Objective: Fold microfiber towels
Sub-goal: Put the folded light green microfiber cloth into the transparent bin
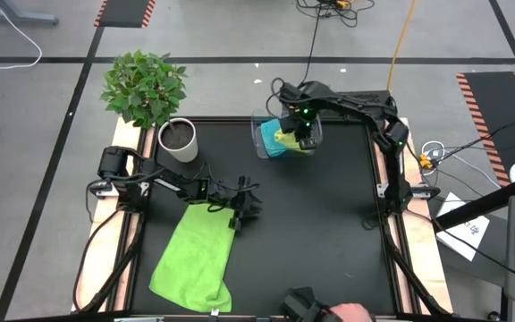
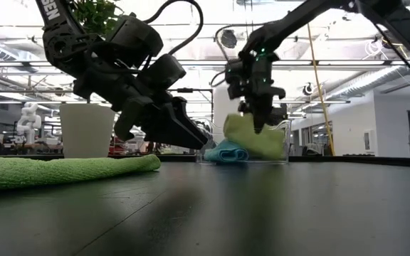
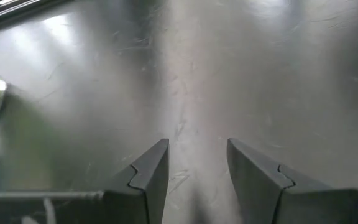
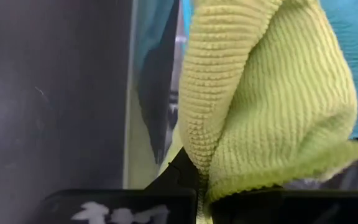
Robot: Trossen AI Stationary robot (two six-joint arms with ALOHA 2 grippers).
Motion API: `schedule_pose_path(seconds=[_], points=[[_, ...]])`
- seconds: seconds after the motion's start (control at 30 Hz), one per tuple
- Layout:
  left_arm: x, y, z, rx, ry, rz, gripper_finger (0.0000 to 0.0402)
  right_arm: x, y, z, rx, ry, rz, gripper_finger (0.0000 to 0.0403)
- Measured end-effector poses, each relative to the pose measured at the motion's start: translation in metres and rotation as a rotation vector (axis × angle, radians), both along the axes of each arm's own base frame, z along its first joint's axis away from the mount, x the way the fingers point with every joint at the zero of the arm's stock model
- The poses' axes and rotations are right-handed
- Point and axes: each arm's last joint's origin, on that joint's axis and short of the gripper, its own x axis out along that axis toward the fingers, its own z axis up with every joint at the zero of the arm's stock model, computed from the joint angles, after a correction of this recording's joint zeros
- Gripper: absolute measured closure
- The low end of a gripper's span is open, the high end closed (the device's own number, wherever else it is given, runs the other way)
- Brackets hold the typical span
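Observation:
One lime-green microfiber towel (image 1: pixel 195 258) lies spread flat on the black table at the near left. My left gripper (image 1: pixel 244 210) stands open just past the towel's far right corner, low over the bare table (image 3: pixel 185 74), with nothing between its fingers. A clear plastic bin (image 1: pixel 262 134) stands at the far middle. In it are a turquoise towel (image 2: pixel 226 153) and a second lime-green towel (image 2: pixel 256 139). My right gripper (image 1: pixel 304 141) reaches down over the bin, shut on that green towel. My right gripper pinches a bunched fold of the lime-green towel (image 4: pixel 219 168) between its two fingers, several layers thick. The fingers come from above, pointing down into the bin. The towel hangs below them in a rounded bundle, its lower part (image 2: pixel 265 151) inside the bin beside the turquoise towel.
A potted plant in a white pot (image 1: pixel 179 141) stands at the far left corner. A person's hand (image 1: pixel 351 313) shows at the near edge beside a dark device. The table's middle and right side (image 1: pixel 329 233) are bare black surface.

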Motion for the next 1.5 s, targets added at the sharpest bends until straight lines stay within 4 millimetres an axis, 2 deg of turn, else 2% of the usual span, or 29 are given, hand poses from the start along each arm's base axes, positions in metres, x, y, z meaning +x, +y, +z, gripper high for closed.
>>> schedule_pose_path(seconds=[0.13, 0.27, 0.47, 0.73, 0.93, 1.1, 1.5], points=[[0.0, -0.001, 0.0, -0.012, 0.0, -0.021, 0.0238, 0.005, 0.001, -0.018, 0.004, 0.078, 0.022, 0.0402], [0.0, -0.001, 0.0, -0.012, 0.0, -0.022, 0.0238, 0.01, 0.006, -0.023, -0.009, 0.106, 0.105, 0.0403], [0.0, -0.001, 0.0, -0.001, -0.001, -0.028, 0.0238, 0.019, 0.013, -0.021, -0.086, 0.096, 0.203, 0.0403], [-0.001, -0.001, -0.001, 0.002, 0.008, -0.03, 0.0238, 0.028, 0.01, -0.006, -0.088, 0.008, 0.143, 0.0402], [-0.001, -0.001, -0.002, 0.004, 0.016, -0.033, 0.0238, 0.027, 0.01, -0.004, -0.049, -0.021, 0.16, 0.0401], [-0.001, -0.001, -0.001, 0.013, 0.014, -0.047, 0.0238, 0.021, 0.004, -0.003, 0.082, -0.118, 0.165, 0.0401], [-0.001, -0.001, -0.001, 0.002, 0.014, -0.04, 0.0238, 0.016, -0.001, -0.003, 0.053, -0.07, 0.118, 0.0401]])
